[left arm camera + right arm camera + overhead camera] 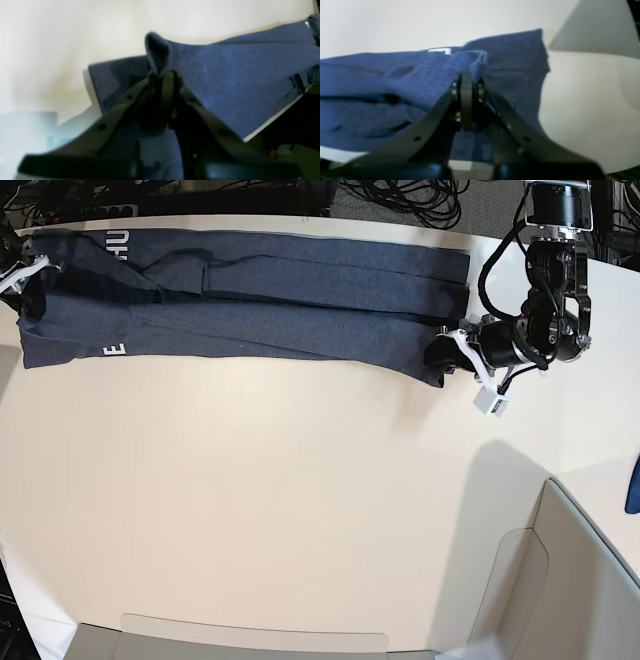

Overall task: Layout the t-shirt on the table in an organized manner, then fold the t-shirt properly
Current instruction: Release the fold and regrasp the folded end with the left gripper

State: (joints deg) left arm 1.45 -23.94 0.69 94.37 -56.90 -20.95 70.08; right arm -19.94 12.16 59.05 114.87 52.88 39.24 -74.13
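One box wall (560, 580) stands well apart from the t-shirt (280, 310).

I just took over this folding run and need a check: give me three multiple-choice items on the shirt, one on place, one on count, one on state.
1. Where does the t-shirt lie on the table in the base view?
A. along the top edge
B. centre
C. bottom edge

2. How many tools pinch the cloth?
A. none
B. one
C. two

3. The shirt is
A. balled up
B. stretched into a long band
C. hanging off the table

Key: 1 A, it spans the top edge; 2 C, left tool and right tool each pinch cloth; 3 B, the band is pulled between both.
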